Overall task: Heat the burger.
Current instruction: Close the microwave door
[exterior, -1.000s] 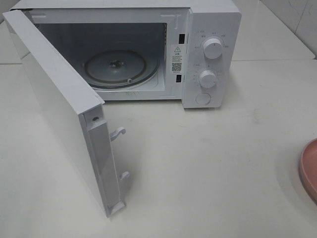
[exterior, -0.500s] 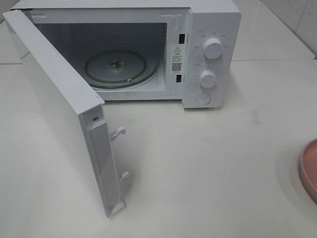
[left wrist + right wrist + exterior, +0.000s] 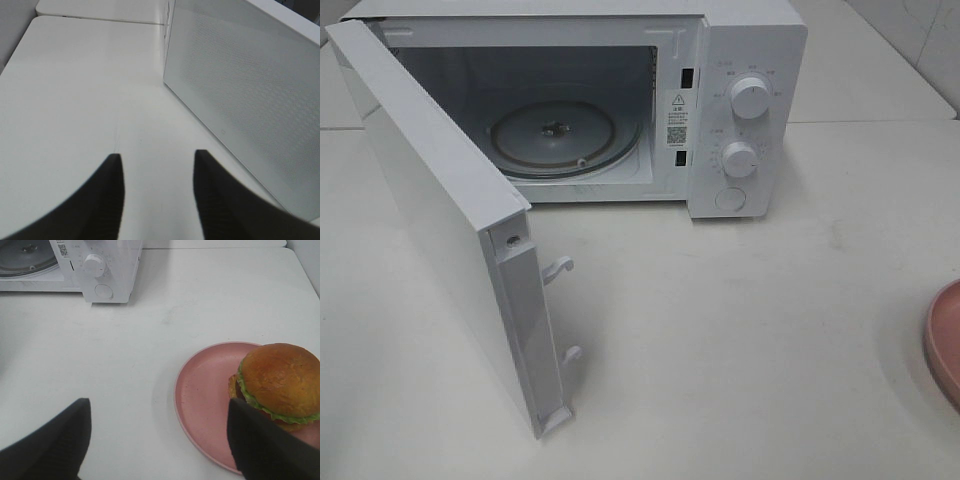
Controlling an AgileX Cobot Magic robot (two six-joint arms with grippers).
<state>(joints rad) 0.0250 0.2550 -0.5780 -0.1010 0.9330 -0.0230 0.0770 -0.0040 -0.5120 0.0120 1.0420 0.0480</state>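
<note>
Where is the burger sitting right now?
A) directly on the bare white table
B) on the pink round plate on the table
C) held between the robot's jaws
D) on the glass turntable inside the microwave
B: the right wrist view shows the golden-bun burger resting on the pink round plate, while the white microwave's glass turntable holds nothing.

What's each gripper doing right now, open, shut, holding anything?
Left gripper: open, nothing between its fingers, over bare table beside the microwave door.
Right gripper: open wide, empty, short of the burger on the pink plate.
</note>
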